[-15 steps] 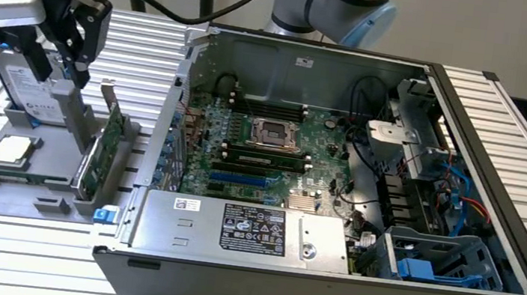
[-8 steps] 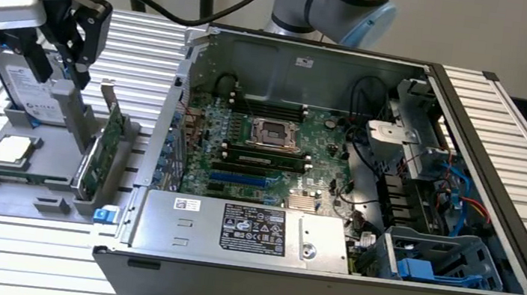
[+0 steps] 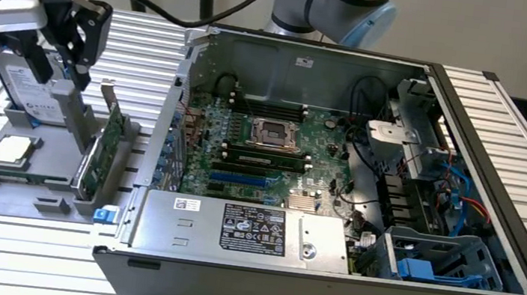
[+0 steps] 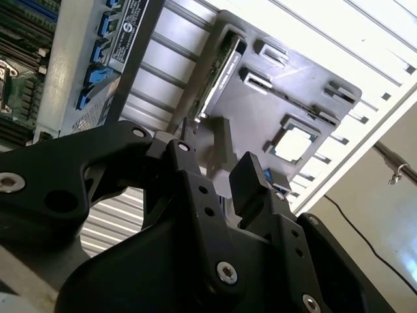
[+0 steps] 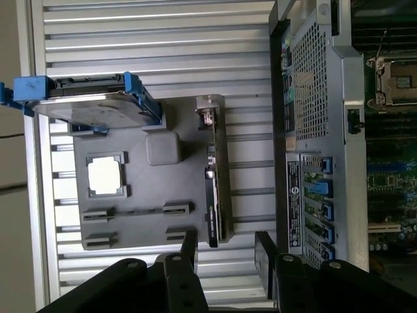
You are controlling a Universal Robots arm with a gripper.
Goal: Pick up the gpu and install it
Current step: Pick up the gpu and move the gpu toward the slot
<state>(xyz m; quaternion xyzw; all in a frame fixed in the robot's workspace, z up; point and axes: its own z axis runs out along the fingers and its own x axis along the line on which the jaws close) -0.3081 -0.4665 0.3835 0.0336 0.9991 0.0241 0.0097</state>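
Note:
The gpu stands on its long edge in a slot of the grey holder, at the exterior view's left, just outside the computer case. Its green board shows, and its silver bracket rises at the far end. In both wrist views it appears edge-on as a thin dark strip, the gpu and the gpu. My gripper hangs above the holder, between the hard drive and the card. In the first wrist view my gripper is open with nothing between the black fingers; the second wrist view shows my gripper the same way.
A silver hard drive in a blue frame stands upright on the holder, and a square processor chip lies flat on it. The open computer case with its green motherboard sits right beside the holder. The table is ribbed aluminium.

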